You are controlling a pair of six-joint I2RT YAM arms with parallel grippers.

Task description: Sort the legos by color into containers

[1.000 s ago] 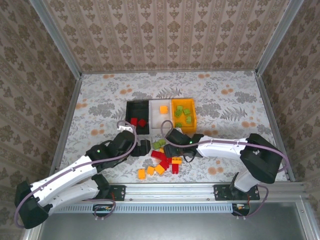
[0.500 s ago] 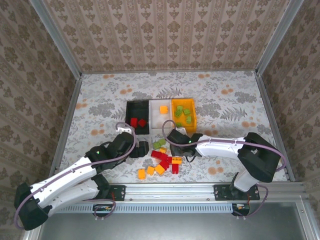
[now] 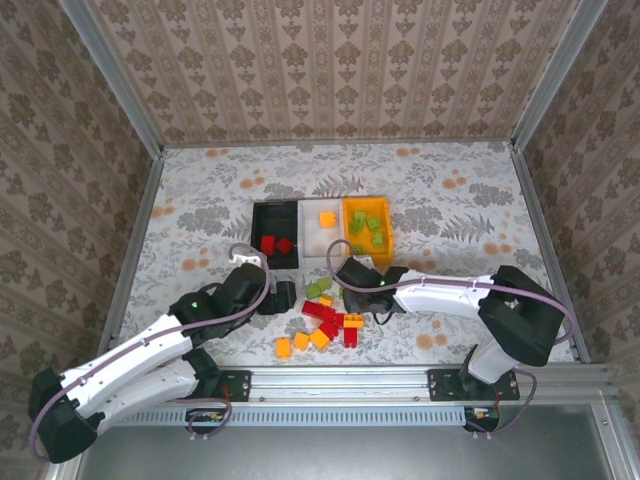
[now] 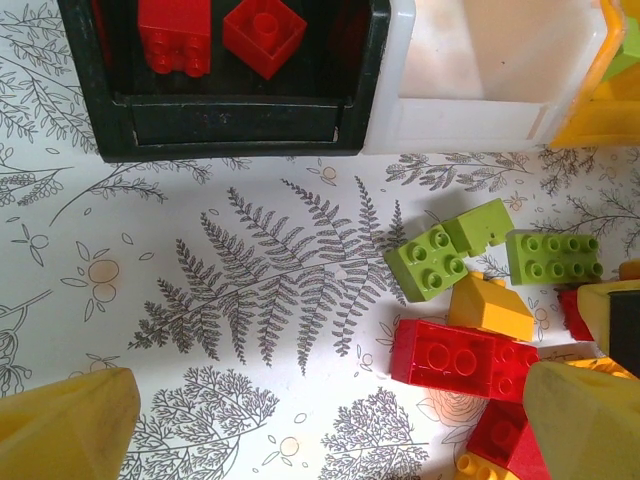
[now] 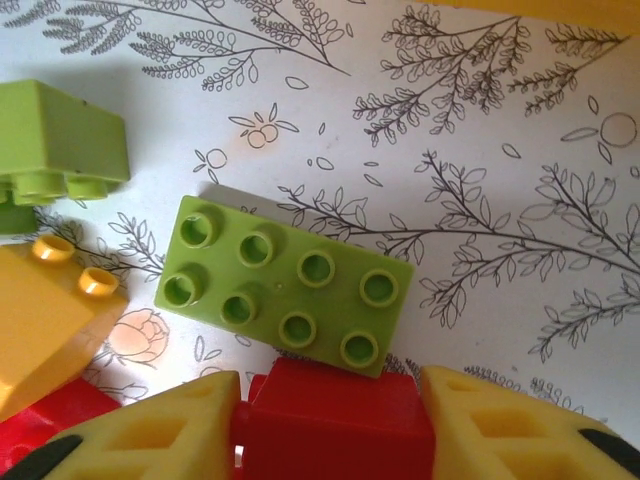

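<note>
Though the frame edge cuts off its near half, the red brick [image 5: 335, 440] sits clenched in my right end effector [image 5: 330, 395], just beside a green brick [image 5: 285, 285] on the desk [image 5: 520, 150]; my left end effector [image 4: 330, 400] hangs released.

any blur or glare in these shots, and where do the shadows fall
Right wrist: the green eight-stud brick is sharp, with a soft shadow along its upper edge; the right gripper's fingers around the red brick look soft. Left wrist: the white bin is washed out, left fingertips blurred. Top external: even light, no glare.
</note>
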